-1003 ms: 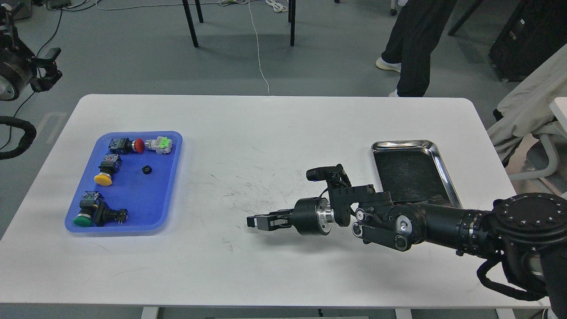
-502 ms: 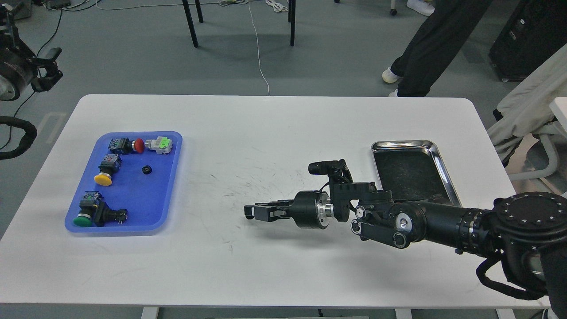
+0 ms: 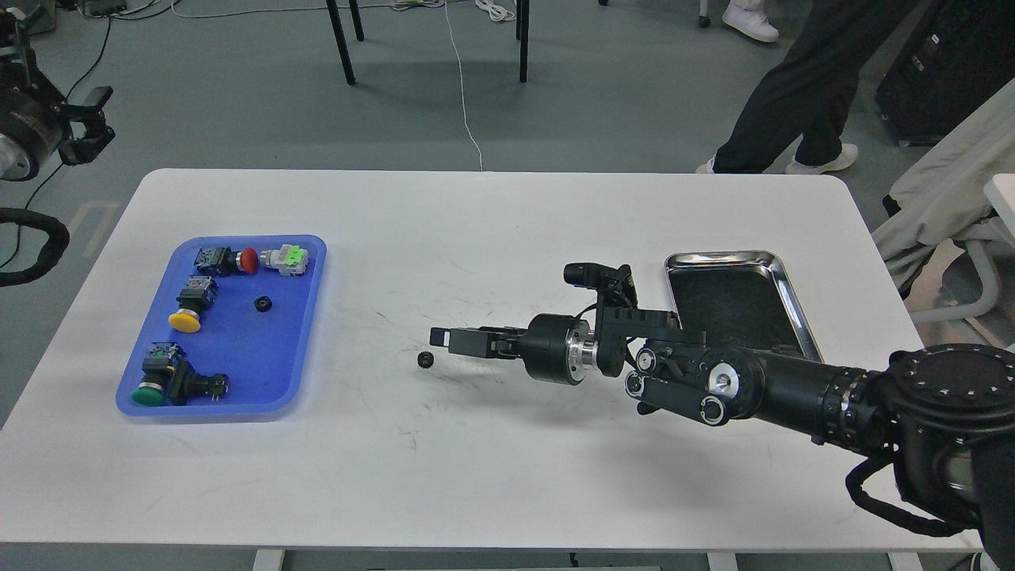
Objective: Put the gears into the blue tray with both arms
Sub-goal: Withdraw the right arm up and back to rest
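One tiny black gear (image 3: 424,359) lies flat on the white bench (image 3: 492,230), just left of the right gripper (image 3: 438,339), not touching it. I cannot tell if that gripper is open. Another gear (image 3: 262,303) already sits in the blue tray (image 3: 238,400). The gear looks light, hard and easy to flick away, so pinch its toothed edge gently from both sides.

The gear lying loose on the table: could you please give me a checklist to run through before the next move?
1. Gear in plain view on the table: ok.
2. Right gripper beside it, not on it: ok.
3. Right gripper open: cannot tell.
4. Blue tray has bare floor for it: ok.
5. One gear already in the tray: ok.
6. Left gripper off the table, clear of the path: ok.
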Action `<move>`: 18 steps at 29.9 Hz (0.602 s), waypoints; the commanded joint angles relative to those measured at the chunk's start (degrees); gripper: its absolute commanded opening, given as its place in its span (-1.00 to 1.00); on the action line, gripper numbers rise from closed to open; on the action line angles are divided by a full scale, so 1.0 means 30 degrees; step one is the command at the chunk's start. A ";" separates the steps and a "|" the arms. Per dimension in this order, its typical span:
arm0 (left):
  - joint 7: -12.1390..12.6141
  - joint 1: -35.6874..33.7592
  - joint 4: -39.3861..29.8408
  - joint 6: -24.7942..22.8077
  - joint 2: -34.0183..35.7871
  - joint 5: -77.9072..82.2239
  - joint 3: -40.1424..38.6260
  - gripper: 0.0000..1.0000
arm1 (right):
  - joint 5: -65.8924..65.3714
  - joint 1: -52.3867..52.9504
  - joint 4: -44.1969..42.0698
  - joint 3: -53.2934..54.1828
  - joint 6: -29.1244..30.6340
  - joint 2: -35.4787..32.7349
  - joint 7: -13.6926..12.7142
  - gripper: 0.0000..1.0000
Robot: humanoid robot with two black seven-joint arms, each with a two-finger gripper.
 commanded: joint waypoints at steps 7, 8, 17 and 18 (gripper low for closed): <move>-0.0088 0.0001 0.0029 0.0170 -0.0170 0.0000 0.0263 0.97 | 0.1202 0.0224 -0.0237 0.3810 -0.0029 0.0000 0.0002 0.65; -0.0088 0.0001 0.0029 0.0199 -0.0199 0.0000 0.0263 0.97 | 0.1436 0.0224 -0.0208 0.4250 -0.0029 0.0000 0.0002 0.65; 0.0001 -0.0116 -0.0118 -0.0678 -0.0433 0.0030 0.0175 0.98 | 0.3048 0.0400 -0.0091 0.8150 -0.0673 -0.0116 0.0002 0.68; -0.0261 -0.0174 -0.0089 -0.0999 -0.0404 -0.0029 0.0030 0.98 | 0.3282 0.0429 -0.0120 0.8209 -0.0673 -0.0407 0.0002 0.69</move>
